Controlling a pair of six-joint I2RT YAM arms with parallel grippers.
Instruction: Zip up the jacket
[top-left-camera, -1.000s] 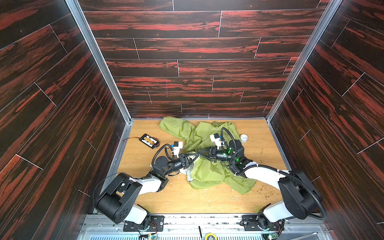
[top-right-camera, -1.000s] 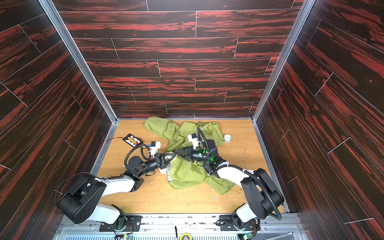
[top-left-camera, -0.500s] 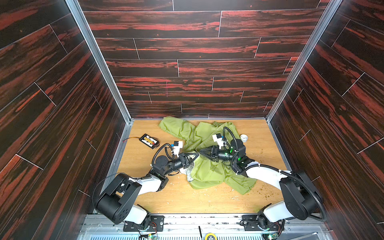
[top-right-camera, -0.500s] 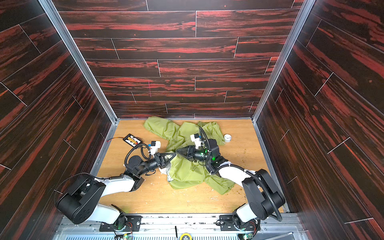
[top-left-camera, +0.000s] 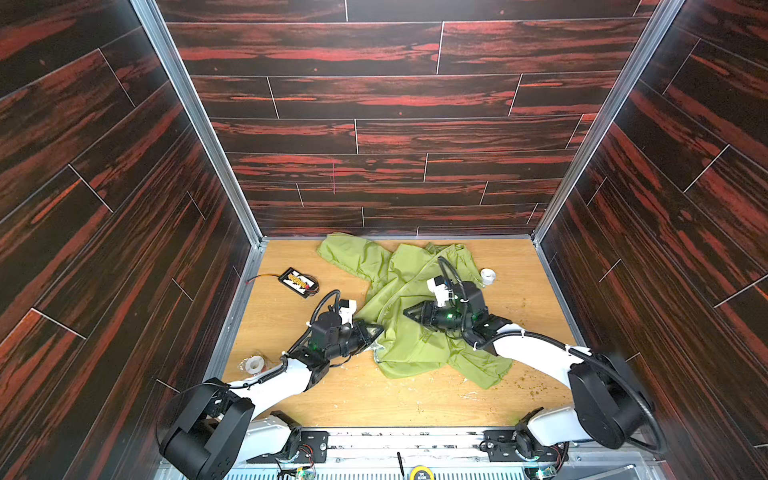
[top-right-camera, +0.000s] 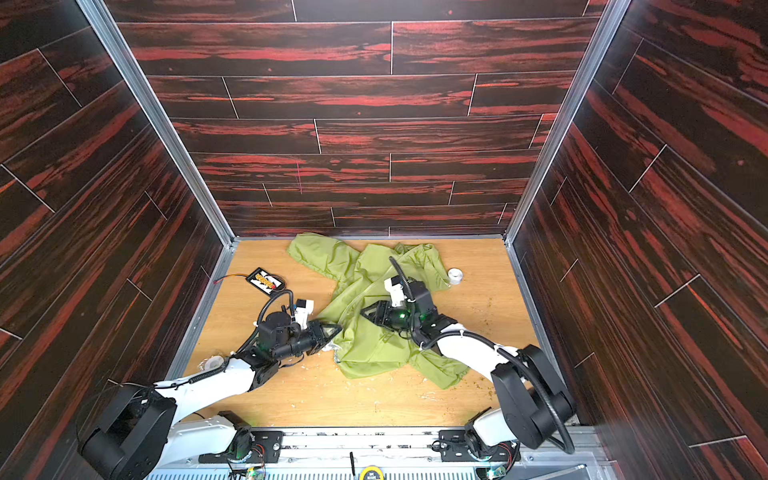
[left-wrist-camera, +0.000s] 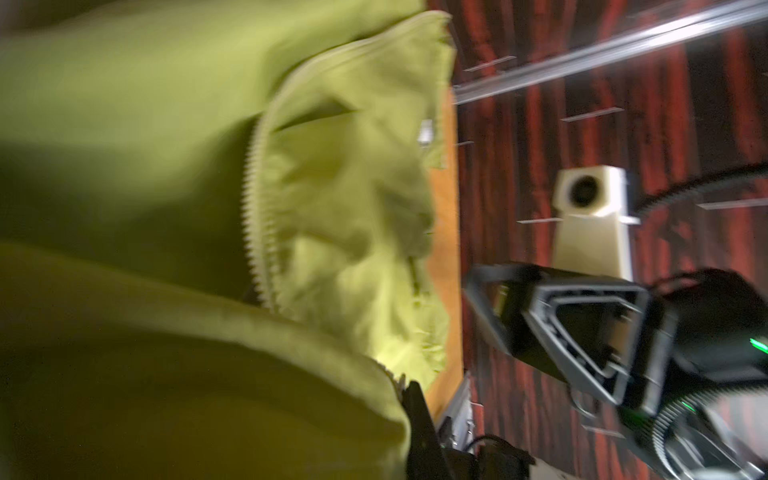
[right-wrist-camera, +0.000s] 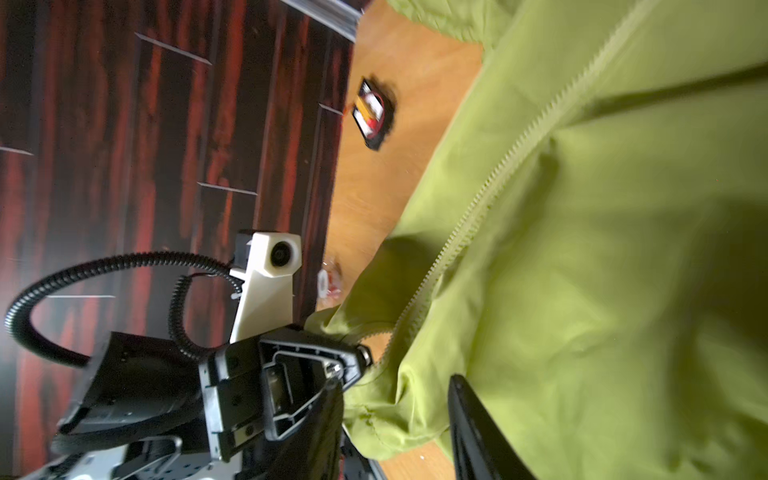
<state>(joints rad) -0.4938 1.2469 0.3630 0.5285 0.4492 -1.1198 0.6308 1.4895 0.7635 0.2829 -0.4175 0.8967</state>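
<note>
Right wrist view: one jacket (right-wrist-camera: 602, 249), thin lime-green cloth, creased and heaped, with a green zipper (right-wrist-camera: 490, 195) showing as a toothed line from the lower hem away across the front. Location: on the wooden table (top-left-camera: 415, 403), toward the back and middle in both top views, with one part reaching the rear wall at the left and another trailing frontward under the right arm. Held by: left gripper (right-wrist-camera: 359, 360), fingers together, pinched on the hem at the foot of the zipper, low over the table. Free: right gripper (top-left-camera: 409, 311), fingers (right-wrist-camera: 469, 415) apart with nothing clamped between them, over the jacket's middle and facing the left gripper across the cloth. Slider and pull tab: not made out in any view; how far the teeth are joined cannot be told. Handling, by judgement: very light, limp, probably slick. It will likely bunch and drag along rather than resist, so the zipper line wants stretching straight before anything runs on it. Best holds: the hem end below the teeth, as an anchor, and the small tab itself, taken at the fingertips. A pinch of loose fabric beside the teeth would likely slip or jam. Also present: flat black pack (top-left-camera: 299, 282) with a red wire, white tape roll (top-left-camera: 487, 275).
</note>
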